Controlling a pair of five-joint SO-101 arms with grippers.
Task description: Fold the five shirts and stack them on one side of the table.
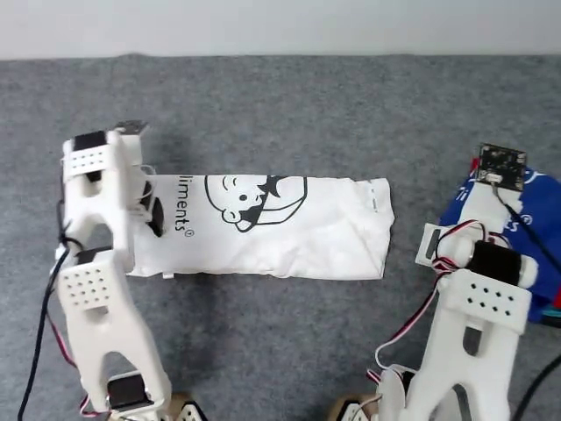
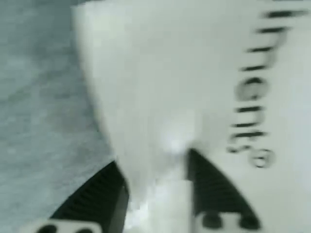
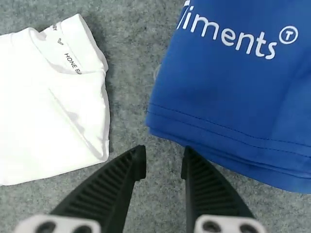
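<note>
A white shirt (image 1: 280,228) with a black cartoon print lies folded into a long strip across the middle of the grey table. My left gripper (image 1: 151,215) sits at its left end, and in the left wrist view the gripper (image 2: 155,165) is closing on a bunched fold of the white shirt (image 2: 170,73). A folded blue shirt (image 1: 536,219) with white lettering lies at the right edge. My right gripper (image 3: 163,162) hangs open over bare carpet, between the white shirt's collar end (image 3: 48,107) and the blue shirt (image 3: 243,87), touching neither.
The grey carpeted table top (image 1: 289,114) stretches behind and in front of the white shirt. The right arm (image 1: 478,298) stands over the near right corner, partly covering the blue shirt. A pale wall runs along the far edge.
</note>
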